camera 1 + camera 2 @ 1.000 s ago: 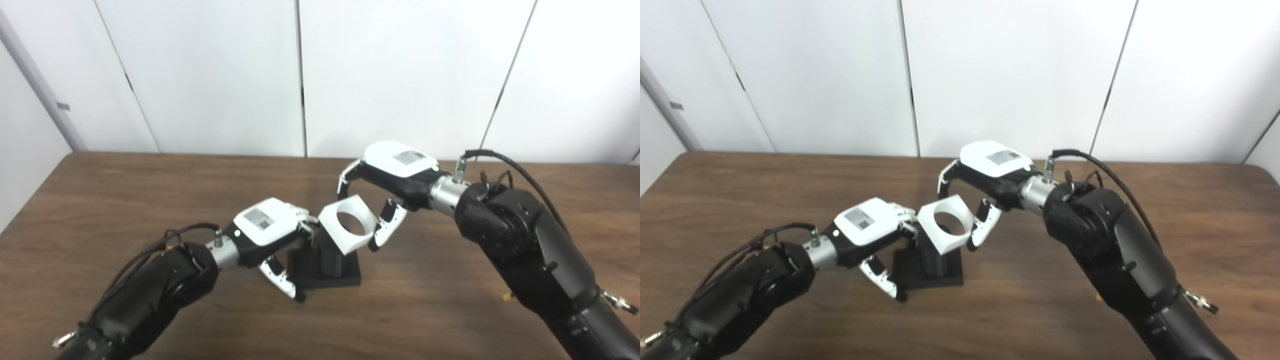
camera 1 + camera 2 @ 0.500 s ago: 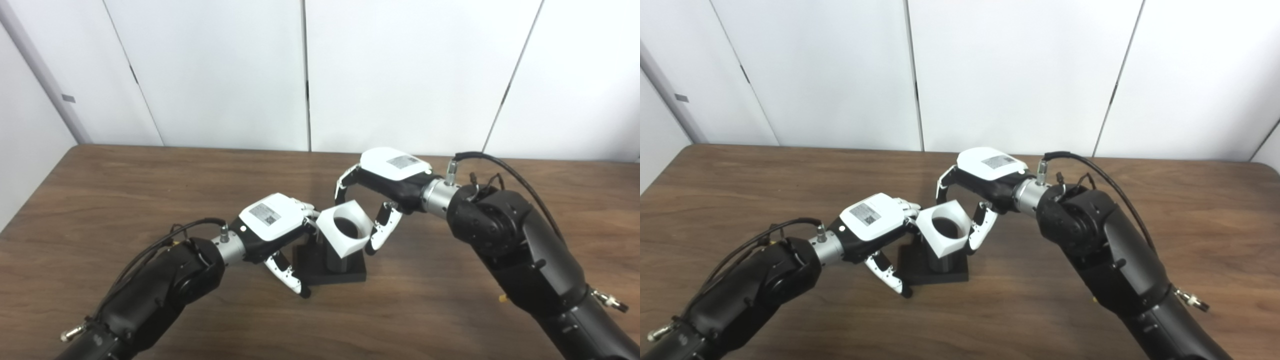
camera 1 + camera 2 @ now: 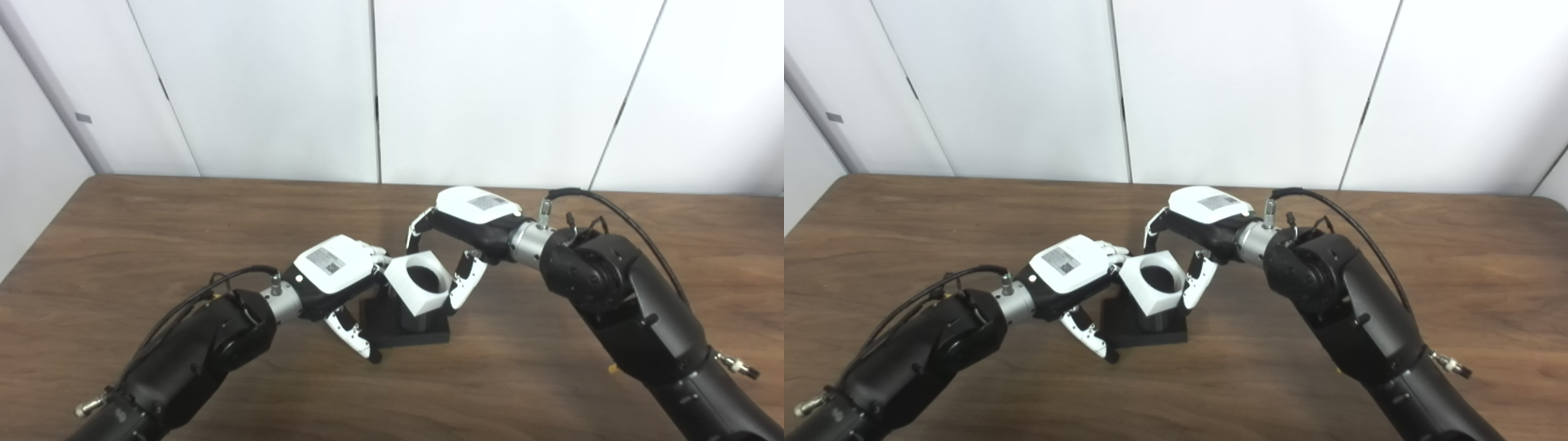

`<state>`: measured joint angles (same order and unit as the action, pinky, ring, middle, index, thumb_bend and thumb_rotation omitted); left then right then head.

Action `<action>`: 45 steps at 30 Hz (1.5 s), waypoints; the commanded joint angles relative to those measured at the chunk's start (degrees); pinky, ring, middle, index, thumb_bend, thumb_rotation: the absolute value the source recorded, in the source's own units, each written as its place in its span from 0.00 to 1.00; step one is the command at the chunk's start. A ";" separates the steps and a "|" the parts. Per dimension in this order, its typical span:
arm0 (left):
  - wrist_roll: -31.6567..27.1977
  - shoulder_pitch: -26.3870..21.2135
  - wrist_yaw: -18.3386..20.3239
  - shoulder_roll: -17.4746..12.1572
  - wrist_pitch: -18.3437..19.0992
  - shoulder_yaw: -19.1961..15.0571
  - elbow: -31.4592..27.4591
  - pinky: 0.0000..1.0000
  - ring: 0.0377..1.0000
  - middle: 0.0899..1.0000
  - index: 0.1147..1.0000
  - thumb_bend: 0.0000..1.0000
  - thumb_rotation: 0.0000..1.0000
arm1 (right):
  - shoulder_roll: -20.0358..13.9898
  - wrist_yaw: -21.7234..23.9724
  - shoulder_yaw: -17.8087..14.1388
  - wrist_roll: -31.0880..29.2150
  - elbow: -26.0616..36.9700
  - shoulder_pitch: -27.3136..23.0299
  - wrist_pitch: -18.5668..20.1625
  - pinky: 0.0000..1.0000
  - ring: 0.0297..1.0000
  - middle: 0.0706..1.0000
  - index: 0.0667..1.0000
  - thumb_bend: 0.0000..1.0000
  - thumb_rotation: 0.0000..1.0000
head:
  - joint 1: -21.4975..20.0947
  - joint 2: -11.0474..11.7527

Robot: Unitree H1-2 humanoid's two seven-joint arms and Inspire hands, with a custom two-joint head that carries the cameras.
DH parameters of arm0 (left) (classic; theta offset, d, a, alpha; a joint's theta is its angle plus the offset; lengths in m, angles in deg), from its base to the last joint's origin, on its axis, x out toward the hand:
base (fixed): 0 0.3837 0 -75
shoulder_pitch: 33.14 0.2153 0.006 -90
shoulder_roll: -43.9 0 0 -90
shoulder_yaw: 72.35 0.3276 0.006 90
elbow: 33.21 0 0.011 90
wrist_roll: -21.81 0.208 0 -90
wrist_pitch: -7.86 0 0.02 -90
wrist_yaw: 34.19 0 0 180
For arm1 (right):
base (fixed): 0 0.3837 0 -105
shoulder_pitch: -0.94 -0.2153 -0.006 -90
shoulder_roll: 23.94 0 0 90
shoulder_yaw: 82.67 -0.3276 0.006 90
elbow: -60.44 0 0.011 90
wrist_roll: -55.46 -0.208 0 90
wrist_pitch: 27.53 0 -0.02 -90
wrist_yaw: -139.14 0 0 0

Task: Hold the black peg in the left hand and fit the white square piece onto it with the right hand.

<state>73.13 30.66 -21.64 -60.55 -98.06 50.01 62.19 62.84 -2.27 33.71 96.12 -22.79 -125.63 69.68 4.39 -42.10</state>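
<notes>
A black peg stands upright on a square black base [image 3: 422,334] near the middle of the wooden table. The white square piece [image 3: 422,285] with a round hole sits over the top of the peg, slightly tilted, and the peg's dark top shows through the hole. My right hand [image 3: 468,223] is shut on the white piece, fingers behind it and thumb on its right side. My left hand [image 3: 334,275] holds the peg from the left, fingers behind the peg and thumb resting down by the base's front left corner.
The brown wooden table [image 3: 122,245] reaches back to a white panelled wall [image 3: 275,86]. Both black forearms come in low from the bottom corners. Nothing else lies on the table.
The right hand has lowered the white piece from above the peg down onto its top. The left hand has stayed at the peg. The camera shifted slightly.
</notes>
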 commanded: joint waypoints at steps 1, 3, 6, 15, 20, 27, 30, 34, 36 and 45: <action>2.69 1.73 3.15 1.14 -0.79 2.84 0.30 0.85 0.88 0.84 0.42 0.52 0.07 | 1.05 -0.44 1.06 0.42 0.21 -2.50 -1.51 0.90 0.82 0.73 0.44 0.52 0.13 | 0.07 -0.04; 2.86 1.68 3.24 1.25 -0.68 2.92 0.30 0.85 0.88 0.84 0.42 0.52 0.07 | 1.10 -0.26 1.73 0.71 0.25 -2.79 -1.90 0.90 0.82 0.73 0.44 0.52 0.14 | 0.13 -0.12; 3.00 1.63 3.00 1.53 -0.63 2.98 0.56 0.85 0.88 0.84 0.42 0.52 0.07 | 1.24 0.53 2.77 1.04 0.54 -3.27 -1.93 0.91 0.82 0.74 0.44 0.52 0.14 | 0.27 -0.22; 2.28 1.26 4.16 1.28 -0.01 2.46 0.51 0.85 0.89 0.85 0.42 0.52 0.07 | 0.38 2.97 3.97 1.40 1.27 -4.39 -1.95 0.91 0.83 0.74 0.44 0.52 0.13 | 0.58 -0.49; 1.61 1.15 3.93 1.01 0.53 1.08 1.33 0.86 0.89 0.85 0.42 0.52 0.07 | -0.47 2.74 4.03 1.82 1.30 -4.42 -2.90 0.89 0.82 0.74 0.44 0.52 0.14 | 0.69 -0.49; 1.60 0.62 4.41 0.47 0.45 0.28 1.53 0.87 0.89 0.85 0.42 0.52 0.07 | -0.66 3.83 3.71 1.53 1.72 -4.33 -1.88 0.90 0.82 0.74 0.44 0.52 0.15 | 0.68 -0.60; 1.79 0.75 4.38 0.48 0.48 0.22 1.51 0.87 0.89 0.85 0.42 0.52 0.07 | -0.66 4.25 3.42 0.71 1.77 -4.10 -1.86 0.89 0.80 0.74 0.46 0.52 0.17 | 0.53 -0.68; 2.24 0.84 4.70 0.56 0.67 0.47 1.37 0.87 0.89 0.86 0.42 0.52 0.07 | -0.60 5.02 3.03 0.40 1.61 -3.99 -1.32 0.89 0.80 0.74 0.63 0.84 0.38 | 0.53 -0.68; 2.34 0.87 4.81 0.62 0.77 0.54 1.28 0.87 0.89 0.86 0.42 0.52 0.07 | -0.62 5.17 2.89 0.48 1.56 -3.95 -1.28 0.89 0.80 0.74 0.64 0.86 0.37 | 0.53 -0.68; 1.14 1.65 3.32 1.09 0.09 -0.13 1.80 0.87 0.87 0.84 0.42 0.52 0.07 | -0.62 4.48 2.52 0.69 1.35 -3.35 -1.51 0.87 0.79 0.73 0.64 0.87 0.33 | 0.55 -0.96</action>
<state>72.59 30.95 -19.71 -59.78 -97.89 48.40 62.35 62.23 3.38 37.37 96.92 -22.33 -126.77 68.74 4.92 -42.98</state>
